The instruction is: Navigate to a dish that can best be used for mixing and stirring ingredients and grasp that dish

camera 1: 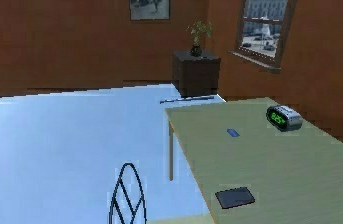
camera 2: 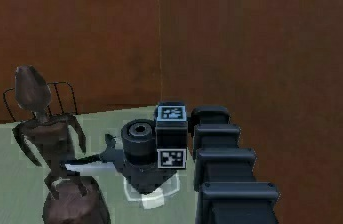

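– Though the alarm clock (camera 1: 283, 118) glows with green digits, can you read them?
– No, they are too small. Two white squares (camera 2: 171, 113) on the arm (camera 2: 229, 165) carry black marks, not letters.
– Count what the bench (camera 1: 289, 170) carries.
– Forward view: one clock near the far edge, one small blue thing (camera 1: 233, 133) mid-bench, one dark flat slab (camera 1: 235, 198) by the near edge. Arm side view: one brown statue (camera 2: 44, 125), its base at the picture's bottom edge.
– Where is the task's thing?
– One pale rounded shape (camera 2: 139, 192) lies on the bench at the arm's far end; too blurred to name for sure.
– And the jaws?
– Their state I cannot tell, nor whether they hold anything.
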{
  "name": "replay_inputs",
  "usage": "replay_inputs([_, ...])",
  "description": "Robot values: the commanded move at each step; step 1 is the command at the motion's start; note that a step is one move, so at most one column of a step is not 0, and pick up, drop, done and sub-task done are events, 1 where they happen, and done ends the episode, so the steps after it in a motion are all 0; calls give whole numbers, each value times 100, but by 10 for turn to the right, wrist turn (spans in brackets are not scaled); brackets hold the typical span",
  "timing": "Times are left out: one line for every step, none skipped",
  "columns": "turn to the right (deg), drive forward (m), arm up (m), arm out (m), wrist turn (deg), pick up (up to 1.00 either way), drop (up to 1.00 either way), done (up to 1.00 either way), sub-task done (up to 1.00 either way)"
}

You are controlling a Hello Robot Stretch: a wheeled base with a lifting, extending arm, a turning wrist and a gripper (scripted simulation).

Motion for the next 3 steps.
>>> replay_inputs([0,0,0,0,210,0,0,0,0])
replay_inputs([0,0,-22,0,0,0,0,0,0])
replay_inputs([0,0,0,0,0,100,0,0,0])
